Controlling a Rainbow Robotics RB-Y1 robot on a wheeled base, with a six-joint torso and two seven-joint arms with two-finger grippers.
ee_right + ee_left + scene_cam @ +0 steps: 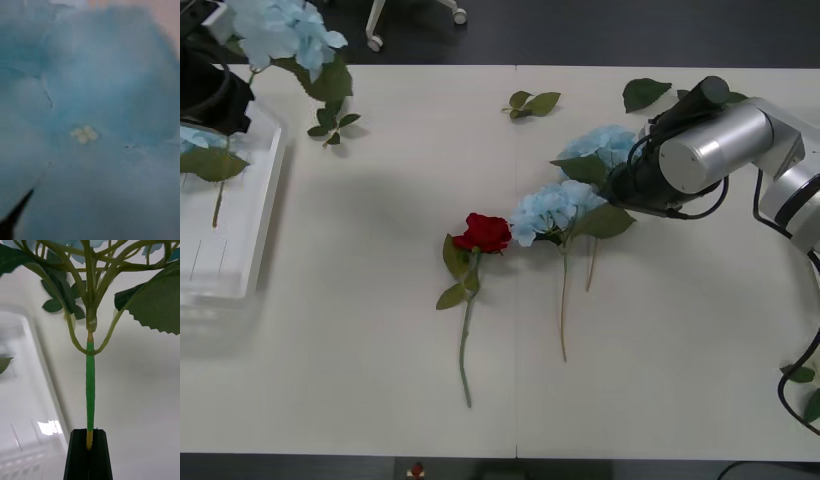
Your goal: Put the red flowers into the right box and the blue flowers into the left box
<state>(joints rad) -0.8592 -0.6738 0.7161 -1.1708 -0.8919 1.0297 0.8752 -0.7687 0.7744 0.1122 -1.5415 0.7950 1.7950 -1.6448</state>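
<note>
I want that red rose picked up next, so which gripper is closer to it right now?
Right. The right gripper is over the blue flowers just beside the red rose; the left gripper is far off by the left box, holding a blue flower stem.

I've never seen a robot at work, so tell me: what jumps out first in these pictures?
A lone deep-red artificial rose lies mid-table, touching a fluffy pale-blue hydrangea head. The silver right arm reaches down among the blue blooms, its camera pressed close to petals. At the far left, the left gripper, jaws shut, holds another pale-blue hydrangea's green stem by the translucent white ribbed bin.
</note>
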